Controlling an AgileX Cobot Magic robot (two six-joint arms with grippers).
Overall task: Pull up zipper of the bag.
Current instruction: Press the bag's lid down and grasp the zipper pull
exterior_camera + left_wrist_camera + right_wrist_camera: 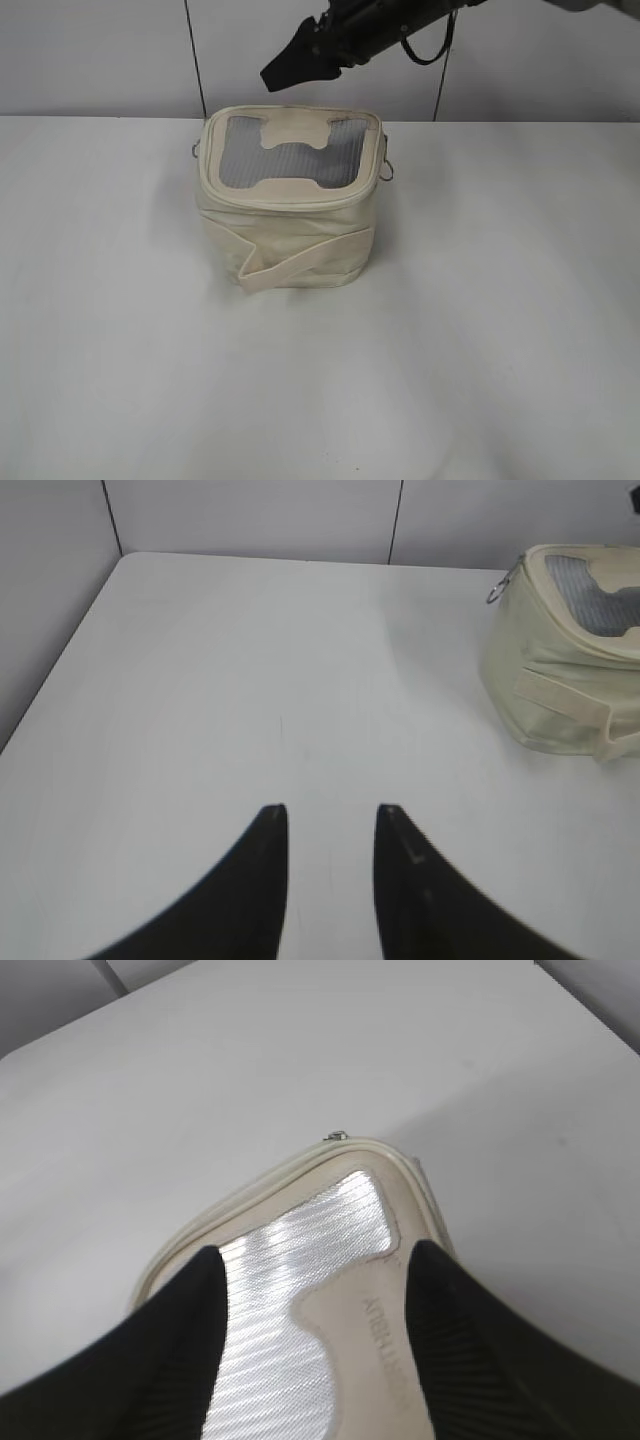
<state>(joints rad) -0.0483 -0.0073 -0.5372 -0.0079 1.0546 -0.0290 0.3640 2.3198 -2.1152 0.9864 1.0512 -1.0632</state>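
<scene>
A cream fabric bag (290, 230) with a grey mesh lid stands in the middle of the white table. A small metal zipper pull (338, 1135) shows at the far edge of the lid rim in the right wrist view. My right gripper (290, 65) hangs open in the air above the back of the bag; its jaws (320, 1250) are above the lid (270, 1260) without touching it. My left gripper (332, 810) is open and empty over bare table, to the left of the bag (560, 670), and is out of the exterior view.
The white table (480, 330) stretches wide around the bag. A grey panelled wall (100, 50) stands behind it. Metal rings (386, 170) hang at the bag's sides. A loose fabric strap (300, 262) crosses the bag's front.
</scene>
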